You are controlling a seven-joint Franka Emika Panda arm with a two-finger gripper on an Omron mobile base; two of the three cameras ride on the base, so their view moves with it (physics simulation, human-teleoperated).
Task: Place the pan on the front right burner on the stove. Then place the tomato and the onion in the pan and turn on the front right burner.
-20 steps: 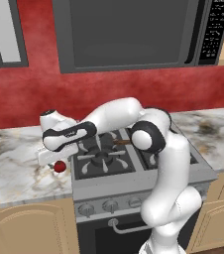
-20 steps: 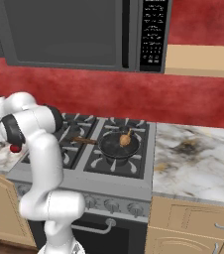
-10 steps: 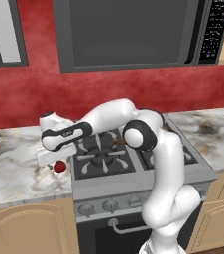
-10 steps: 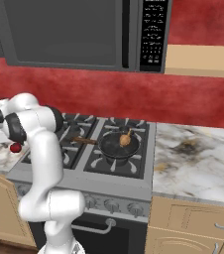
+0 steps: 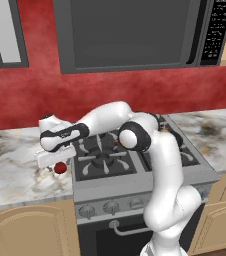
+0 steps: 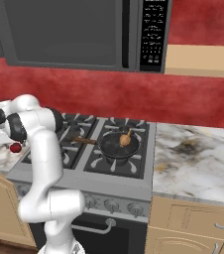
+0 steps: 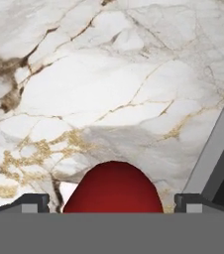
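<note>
Red tomato [image 7: 113, 187] sits on marble worktop [image 7: 109, 89] just left of stove [image 5: 135, 176], between wide-open fingers [image 7: 34, 202]. Drop straight, centre it, close gently w/o rolling it; pan [image 6: 118, 145] w/ onion [image 6: 125, 140] waits.

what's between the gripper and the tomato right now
Nothing visible. In the hand view the tomato sits on the marble counter between the two fingertips of the open gripper, with no object in the gap.
</note>
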